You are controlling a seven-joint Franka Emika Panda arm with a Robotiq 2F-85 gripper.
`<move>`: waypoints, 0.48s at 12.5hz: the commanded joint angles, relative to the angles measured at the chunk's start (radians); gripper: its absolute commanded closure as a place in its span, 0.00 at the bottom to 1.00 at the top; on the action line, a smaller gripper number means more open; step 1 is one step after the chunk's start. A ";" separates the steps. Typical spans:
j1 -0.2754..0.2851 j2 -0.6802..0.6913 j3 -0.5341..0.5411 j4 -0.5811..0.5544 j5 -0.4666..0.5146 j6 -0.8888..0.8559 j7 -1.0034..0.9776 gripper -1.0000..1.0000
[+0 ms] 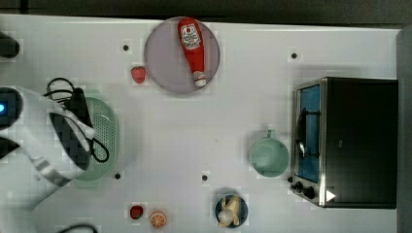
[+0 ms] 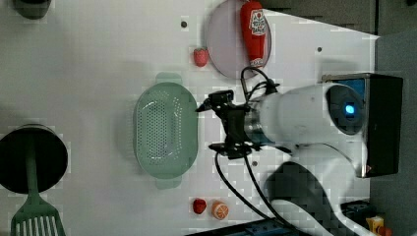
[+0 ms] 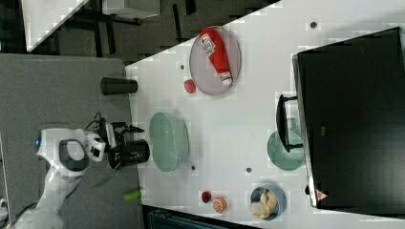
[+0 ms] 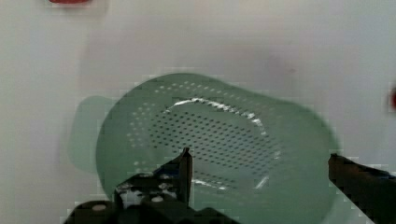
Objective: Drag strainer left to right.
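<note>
Strainer (image 1: 103, 127) sits on the white table (image 1: 204, 126) toward the top view's left, partly under the arm (image 1: 43, 141). Pale green oval bowl, rows of small holes, a tab handle at each end. In the left view the strainer (image 2: 166, 129) lies bare, just to the left view's left of the gripper (image 2: 209, 125).

Gripper fingers spread apart; in the wrist view the gripper (image 4: 259, 161) has one finger over the bowl's inside and the other past its rim, nothing between them. Neither finger touches the strainer (image 4: 219, 130).

Other items, top view: grey plate (image 1: 165, 60) with a ketchup bottle (image 1: 193, 48) lying on it, a strawberry (image 1: 138, 74) just beside the plate. Green mug (image 1: 268, 155) near the toaster oven (image 1: 347, 141) at the top view's right. Along the bottom edge: second strawberry (image 1: 136, 211), orange slice (image 1: 158, 219), banana in a small dark bowl (image 1: 231, 211). All well apart from the strainer
</note>
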 commanded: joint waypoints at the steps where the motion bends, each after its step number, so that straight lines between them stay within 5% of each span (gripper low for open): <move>1: 0.003 0.101 -0.010 -0.053 0.015 0.140 0.223 0.00; 6: 0.004 0.217 -0.037 -0.108 -0.082 0.352 0.256 0.00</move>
